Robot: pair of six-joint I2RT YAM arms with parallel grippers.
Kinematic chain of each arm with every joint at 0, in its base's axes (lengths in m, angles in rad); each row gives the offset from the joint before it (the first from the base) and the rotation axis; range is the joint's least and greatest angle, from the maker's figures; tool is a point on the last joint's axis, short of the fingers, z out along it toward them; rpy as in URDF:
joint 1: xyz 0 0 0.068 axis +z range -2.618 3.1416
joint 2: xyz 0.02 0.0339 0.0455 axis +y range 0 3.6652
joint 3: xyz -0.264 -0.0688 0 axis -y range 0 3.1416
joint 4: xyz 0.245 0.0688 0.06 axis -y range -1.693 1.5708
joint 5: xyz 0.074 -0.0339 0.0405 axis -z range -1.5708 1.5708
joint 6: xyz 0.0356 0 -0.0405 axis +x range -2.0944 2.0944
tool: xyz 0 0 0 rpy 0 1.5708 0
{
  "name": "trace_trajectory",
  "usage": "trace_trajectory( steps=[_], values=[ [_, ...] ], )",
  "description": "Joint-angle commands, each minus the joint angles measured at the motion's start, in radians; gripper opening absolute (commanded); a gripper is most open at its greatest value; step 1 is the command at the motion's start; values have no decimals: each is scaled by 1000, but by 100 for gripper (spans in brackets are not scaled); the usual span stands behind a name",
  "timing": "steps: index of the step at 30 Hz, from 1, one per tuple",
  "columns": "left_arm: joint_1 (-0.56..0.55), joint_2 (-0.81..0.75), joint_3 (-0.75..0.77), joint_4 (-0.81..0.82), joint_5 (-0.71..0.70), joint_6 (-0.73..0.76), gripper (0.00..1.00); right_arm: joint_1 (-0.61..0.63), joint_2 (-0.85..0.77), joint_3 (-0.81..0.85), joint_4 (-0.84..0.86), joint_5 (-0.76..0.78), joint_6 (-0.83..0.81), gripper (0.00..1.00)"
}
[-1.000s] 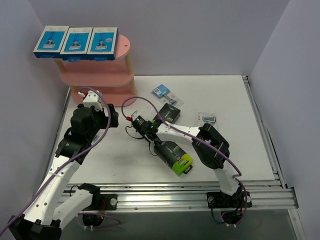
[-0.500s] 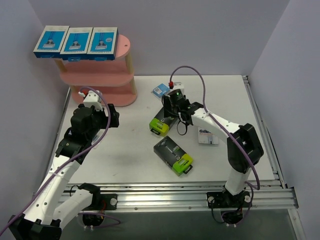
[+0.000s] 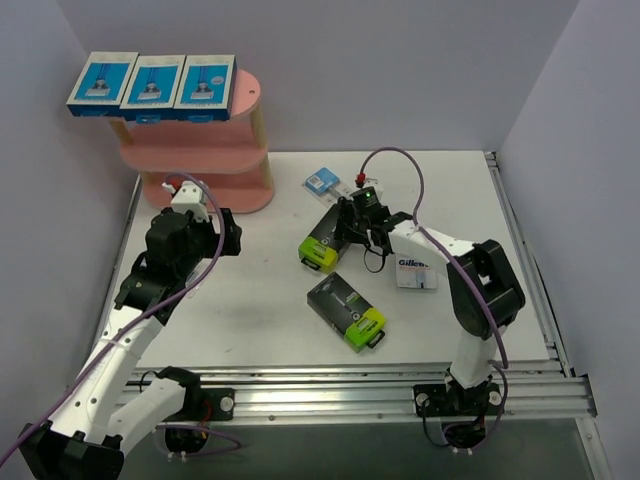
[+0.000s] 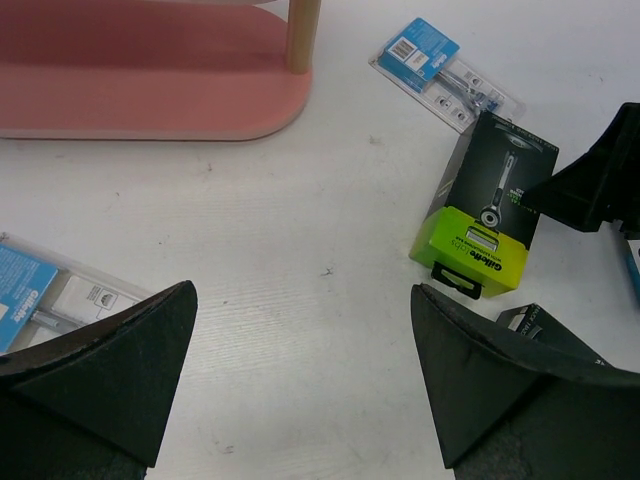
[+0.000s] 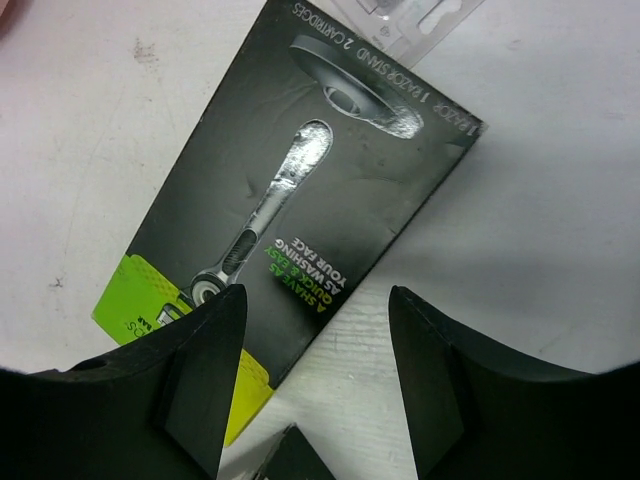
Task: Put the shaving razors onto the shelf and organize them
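- Three blue-and-white boxes [image 3: 155, 82] sit in a row on the top board of the pink shelf [image 3: 190, 158], far left. That part looks done.
- The rest is down on the table [image 3: 250, 300]: a black box with the lime end [image 3: 327, 241] in the middle, a second black box [image 3: 347, 312] nearer to us, a blister pack [image 3: 322, 181] beyond them, and a white Gillette pack [image 3: 415, 272] to the right.
- The left wrist view shows one more clear pack [image 4: 45, 295] at its left edge, near the shelf foot.
- The right gripper [image 3: 350, 222] hangs over the far, black end of the first black box. Its jaws are apart and nothing is in them.
- In its own camera the box lies flat and slanted, and the left finger is above it without touching, the right one above bare table beside it.
- So I judge this to be the pick of a black box, with the grasp not yet made.
- The next move calls for turning the wrist to square with the box's narrow width. Then it comes down, closes across the long edges, and carries the box left to a free lower board.
- The box lies flat, so the fingertips must go right down to the table or they will slide off the top.
- The left gripper [image 3: 215, 235] waits near the shelf base, spread fully wide and empty.
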Motion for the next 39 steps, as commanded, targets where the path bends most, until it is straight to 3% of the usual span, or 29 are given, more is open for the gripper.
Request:
trace_trajectory(
  steps=[1, 15, 25, 31, 34, 35, 39],
  values=[
    [5, 6, 15, 34, 20, -9, 97, 0, 53, 9, 70, -71, 28, 54],
    [5, 34, 12, 33, 6, -8, 97, 70, 209, 181, 130, -178, 65, 55],
    [3, 66, 0, 31, -17, -75, 98, 3, 7, 34, 202, -258, 110, 56],
    [25, 87, -35, 40, 81, -360, 98, -98, -120, -119, 242, -316, 122, 56],
    [28, 45, -165, 195, 144, -532, 100, -150, -174, -201, 296, -383, 148, 56],
    [28, 31, -248, 238, 150, -623, 93, -160, -183, -216, 308, -396, 149, 56],
    [23, -3, -420, 413, 146, -817, 85, -204, -232, -267, 299, -454, 136, 56]
  ],
)
